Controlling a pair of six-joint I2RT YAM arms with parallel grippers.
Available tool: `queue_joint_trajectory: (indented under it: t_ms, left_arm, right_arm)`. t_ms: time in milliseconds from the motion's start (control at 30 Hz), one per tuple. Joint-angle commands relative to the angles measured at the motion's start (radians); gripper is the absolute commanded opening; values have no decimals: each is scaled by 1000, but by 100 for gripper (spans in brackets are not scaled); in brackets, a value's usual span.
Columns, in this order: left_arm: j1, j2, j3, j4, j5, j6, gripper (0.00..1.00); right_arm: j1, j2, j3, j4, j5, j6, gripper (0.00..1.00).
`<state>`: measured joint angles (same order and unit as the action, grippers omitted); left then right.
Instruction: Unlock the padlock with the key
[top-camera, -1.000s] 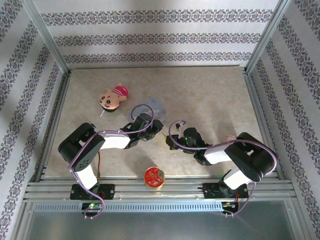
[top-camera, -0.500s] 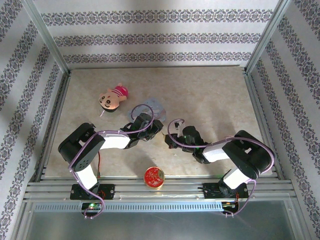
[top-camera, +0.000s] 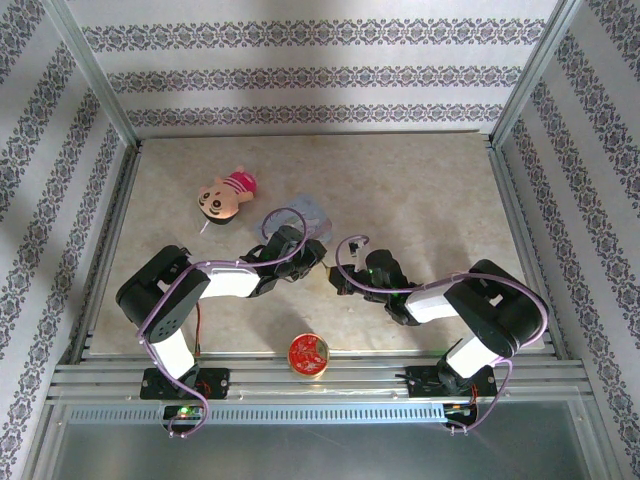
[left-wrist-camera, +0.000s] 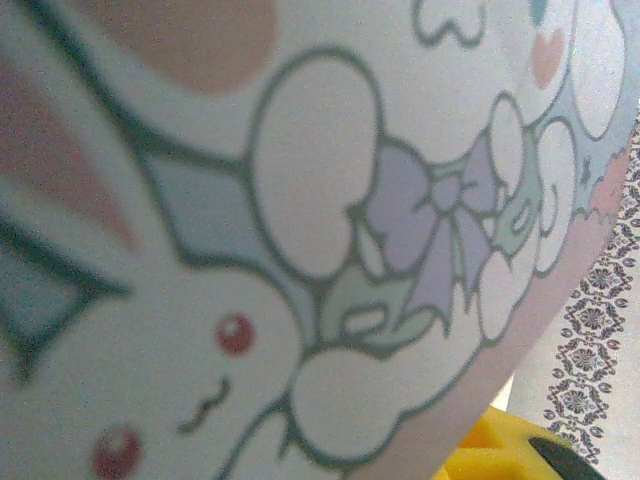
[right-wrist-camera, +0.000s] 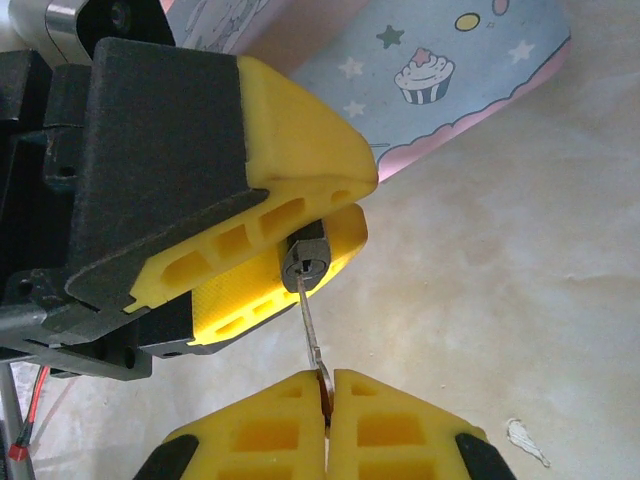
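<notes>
The right arm (top-camera: 440, 300) has moved a tiny bit to its left in the last second. It has come closer to the left arm (top-camera: 230, 280). The two arms now almost meet in the middle of the counter (top-camera: 430, 200). Neither pair of jaws has opened or closed in that time.

The right wrist view shows what this small move was for. The left jaws grasp the padlock (right-wrist-camera: 305, 262) between their yellow fingers (right-wrist-camera: 300, 165). It is held up off the counter, with its round keyhole end poking out toward the right arm. The right jaws are clenched tight on the head of the key (right-wrist-camera: 311, 335). The thin blade of the key reaches up, and its tip sits right at the keyhole. How deep the tip has gone in cannot be told.

The blue tin (right-wrist-camera: 440, 70) lies just behind the left jaws. Its bunny picture looks very close in the left wrist view.

So the key has found the lock. That looks like the hard part of lining up. The padlock probably still needs the key pushed all the way in and then turned. If the thin key tilts, it could slip off or bend.
</notes>
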<state>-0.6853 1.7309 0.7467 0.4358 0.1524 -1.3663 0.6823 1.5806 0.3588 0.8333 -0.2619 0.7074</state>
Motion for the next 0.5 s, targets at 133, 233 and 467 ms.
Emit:
queue_joint_trajectory:
  t_ms: [133, 233, 467]
  left_arm:
    - [12, 28, 1, -9, 119, -88, 21]
    - [12, 29, 0, -11, 124, -86, 21]
    - [12, 27, -5, -8, 128, -87, 21]
  right_arm:
    - [-13, 19, 32, 38, -22, 9, 0]
    - [-13, 21, 32, 41, -17, 10, 0]
    - [-14, 13, 32, 44, 2, 17, 0]
